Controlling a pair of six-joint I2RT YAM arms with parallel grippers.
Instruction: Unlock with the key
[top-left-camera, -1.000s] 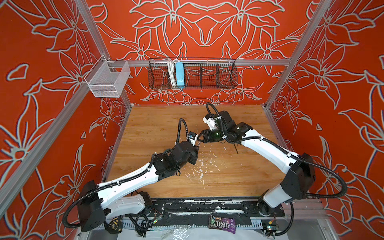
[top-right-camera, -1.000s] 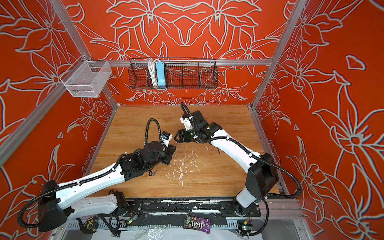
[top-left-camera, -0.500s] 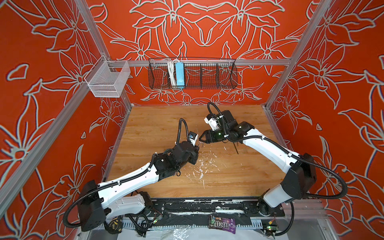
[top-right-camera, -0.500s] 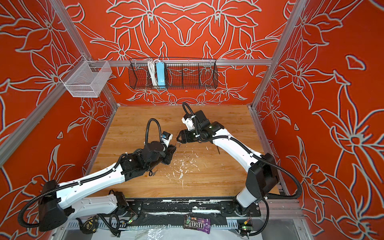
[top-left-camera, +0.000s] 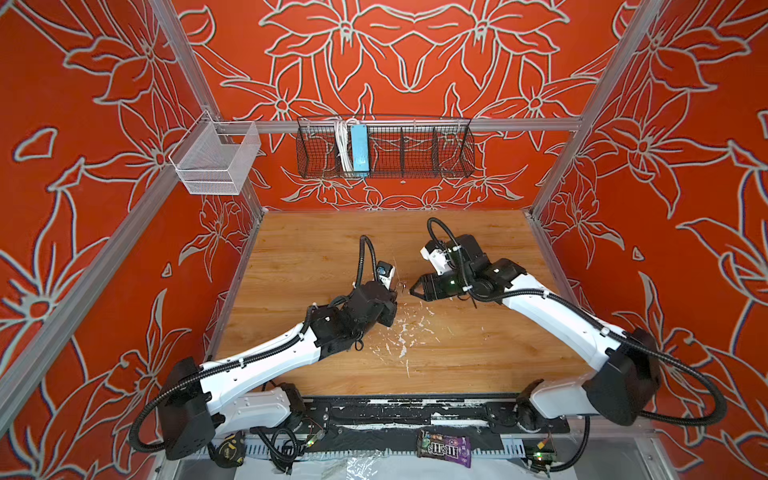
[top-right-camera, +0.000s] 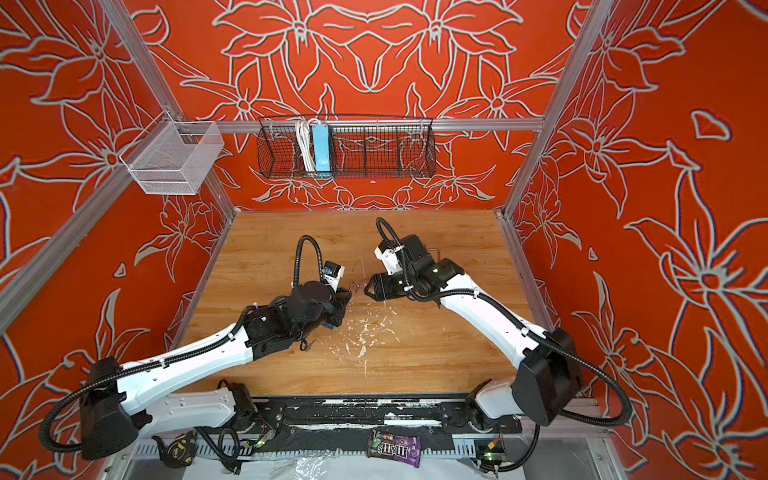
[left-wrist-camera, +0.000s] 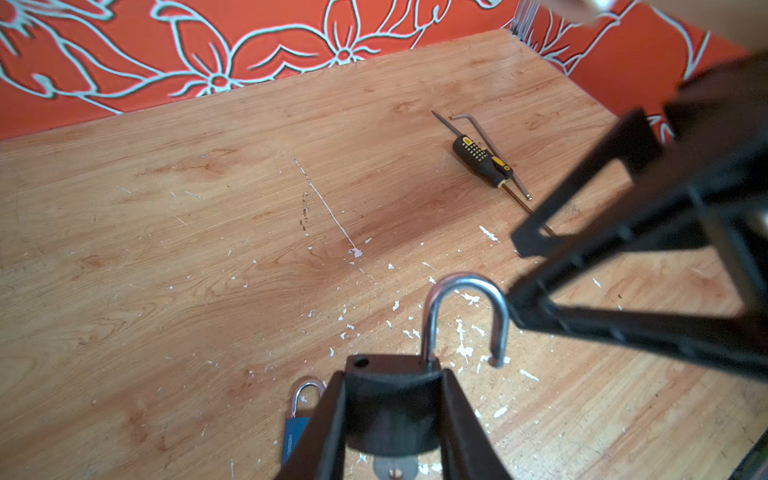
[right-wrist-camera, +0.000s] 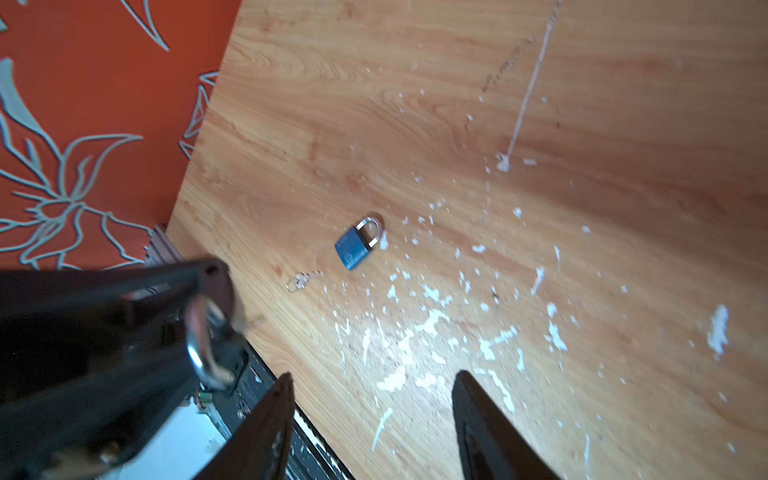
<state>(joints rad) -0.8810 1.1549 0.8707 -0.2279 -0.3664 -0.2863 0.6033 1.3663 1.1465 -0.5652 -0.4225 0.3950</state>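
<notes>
Two padlocks are in play. The left gripper (left-wrist-camera: 392, 386) is narrowed onto the body of a dark padlock (left-wrist-camera: 390, 411), held above the table (top-left-camera: 316, 249) with its shackle (left-wrist-camera: 465, 307) swung open, one end free in the air. A small silver tab shows under the body; I cannot tell whether it is a key.

The right gripper (right-wrist-camera: 374, 376) stands fairly wide with nothing between its jaws. In both top views its tips point at the shackle, just beside it and not touching.

A blue padlock (right-wrist-camera: 354, 248) lies flat on the wood with its shackle shut, below the left wrist. A small key (right-wrist-camera: 303, 280) on a ring lies near it but apart, on the side toward the table's edge and still inside that edge.

Most of the wood behind both grippers runs bare to the back wall. A screwdriver (left-wrist-camera: 482, 160) and a hex key (left-wrist-camera: 459, 117) lie touching each other toward the far right corner, short of the right wall. White flecks dot the middle of the table.
</notes>
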